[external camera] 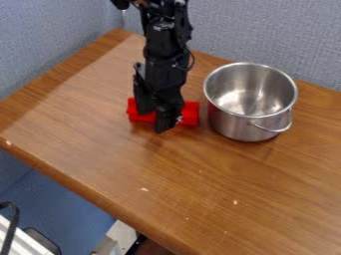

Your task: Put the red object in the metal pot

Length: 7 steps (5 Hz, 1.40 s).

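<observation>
On the near side of the red block [188, 115], the wooden table [160, 184] gives a wide free way toward the front edge, and also to the side away from the pot, where a gripper could pass low. Beside the block stands the metal pot [250, 103], and its straight wall and rim close the low way on that side, while its handle [273, 126] sticks out at the front. Above the block, the dark arm [166, 45] blocks the approach from behind, but over the open mouth of the pot the air is free.
</observation>
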Motion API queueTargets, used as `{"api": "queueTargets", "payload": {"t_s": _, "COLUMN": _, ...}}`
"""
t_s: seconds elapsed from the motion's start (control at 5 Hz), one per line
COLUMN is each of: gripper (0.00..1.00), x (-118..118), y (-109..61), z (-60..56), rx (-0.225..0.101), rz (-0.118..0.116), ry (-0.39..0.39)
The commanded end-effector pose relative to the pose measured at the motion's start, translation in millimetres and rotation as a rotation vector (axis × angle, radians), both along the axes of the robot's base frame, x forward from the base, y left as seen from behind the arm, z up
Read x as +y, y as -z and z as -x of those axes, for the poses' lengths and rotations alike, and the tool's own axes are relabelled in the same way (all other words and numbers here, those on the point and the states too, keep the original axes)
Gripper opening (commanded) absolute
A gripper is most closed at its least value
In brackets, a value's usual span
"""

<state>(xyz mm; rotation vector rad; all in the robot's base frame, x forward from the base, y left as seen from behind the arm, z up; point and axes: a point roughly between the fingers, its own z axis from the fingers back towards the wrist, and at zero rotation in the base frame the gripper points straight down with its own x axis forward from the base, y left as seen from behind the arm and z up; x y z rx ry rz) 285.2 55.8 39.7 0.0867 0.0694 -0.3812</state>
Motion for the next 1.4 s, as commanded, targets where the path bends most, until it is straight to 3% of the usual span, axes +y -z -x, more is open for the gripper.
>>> {"api": "queueTargets", "payload": {"t_s": 0.0, "gripper": 0.00, "x": 5.9, "y": 13.3, "z": 3.4, "rx": 0.034, "rz": 0.006, "ry": -0.027}}
{"api": "queueTargets", "payload": {"t_s": 1.2, "gripper": 0.00, "x": 9.8, "y": 16.9, "z": 2.4, "rx": 0.025, "rz": 0.002, "ry": -0.096}}
